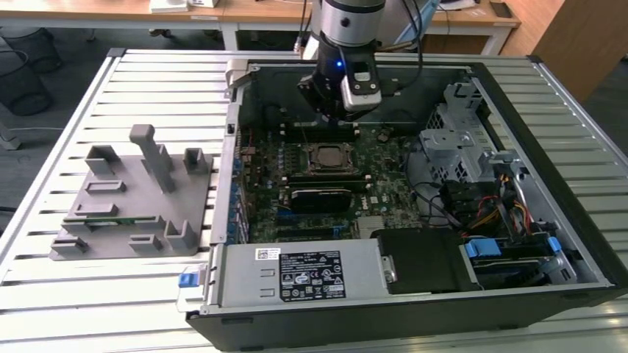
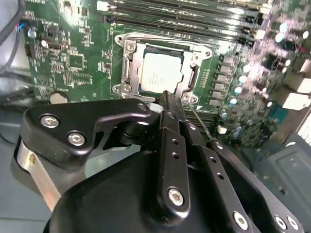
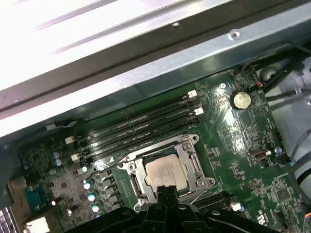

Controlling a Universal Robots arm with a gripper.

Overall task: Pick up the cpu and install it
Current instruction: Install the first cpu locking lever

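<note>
Exterior view: gripper [image 1: 334, 116] hangs inside the open computer case [image 1: 549, 103], above the motherboard [image 1: 387, 165], just beyond the socket frame [image 1: 327, 158]. Grey fixture [image 1: 132, 202] sits on the slatted table [image 1: 59, 140] at the exterior view's left.

Second wrist view: cpu [image 2: 159, 74] lies flat in the socket frame [image 2: 127, 68], silvery top up. Fingers [image 2: 170, 114] pressed together, holding nothing, tips near the frame edge.

First wrist view: cpu [image 3: 166, 173] seated in the frame, memory slots [image 3: 141, 127] beside it.

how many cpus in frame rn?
1. The cpu sits in the motherboard socket frame inside the open case, visible in both wrist views, just past the gripper. None seen on the grey fixture, though its slots could hide one.
</note>
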